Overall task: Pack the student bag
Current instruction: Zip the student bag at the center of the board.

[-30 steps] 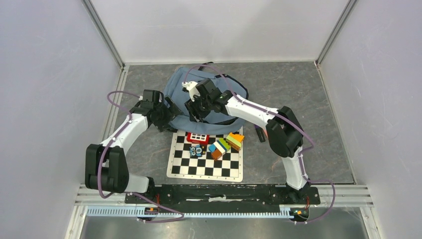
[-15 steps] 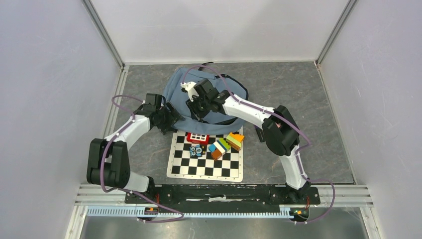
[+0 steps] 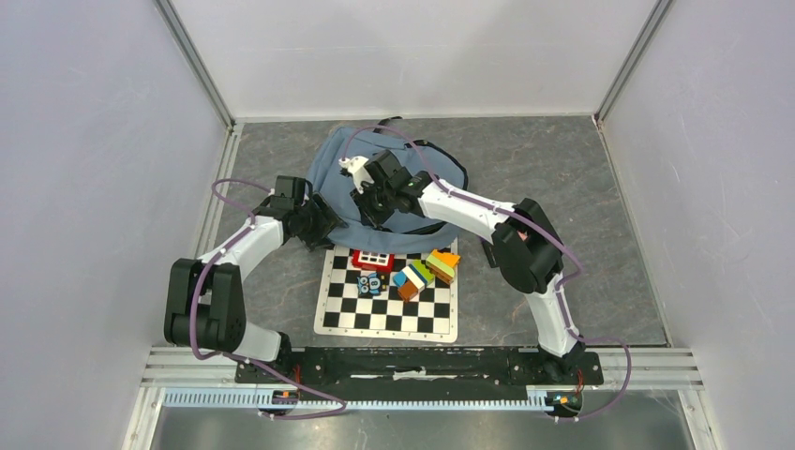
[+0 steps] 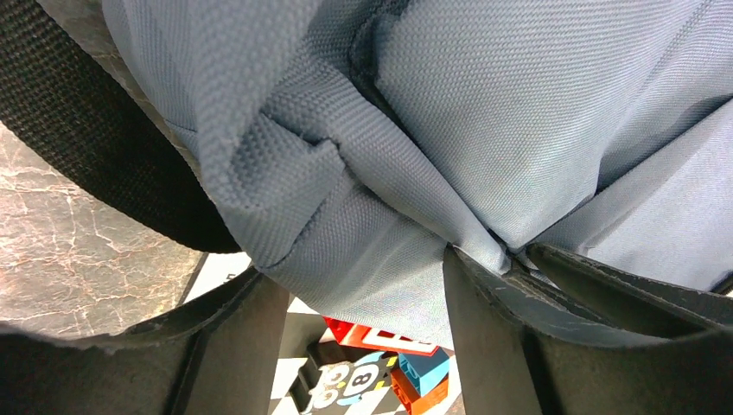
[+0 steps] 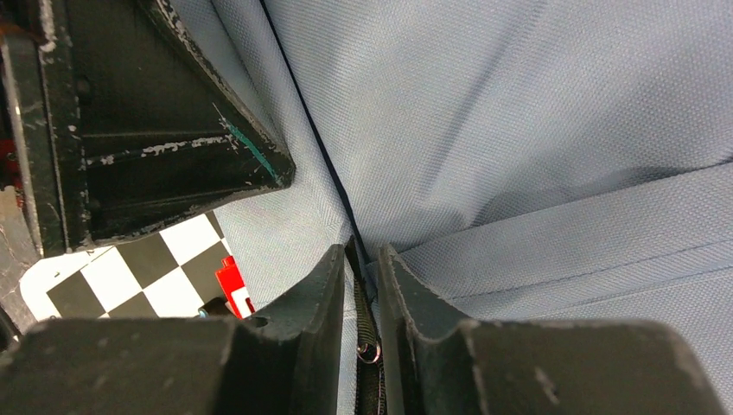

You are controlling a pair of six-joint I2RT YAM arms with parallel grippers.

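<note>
Left gripper (image 4: 354,270) still open, right gripper (image 5: 361,261) pinching student bag (image 3: 336,167), toy-strewn chessboard (image 3: 386,315) beside

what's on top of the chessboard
A red block, a blue toy and stacked coloured bricks sit on the chessboard. The student bag overhangs its far edge, hiding anything there.

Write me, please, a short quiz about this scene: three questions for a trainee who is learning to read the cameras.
1. True or false: the toy blocks already lie inside the student bag.
2. What does the right gripper pinch? A) the toy blocks; B) the bag's black zipper trim; C) the chessboard.
3. Fill in: the ___ gripper is still open over the bag's blue fabric.

Key: 1 false, they lie on the chessboard; 2 B; 3 left, as the left wrist view shows the fingers of the left gripper still wide apart.
</note>
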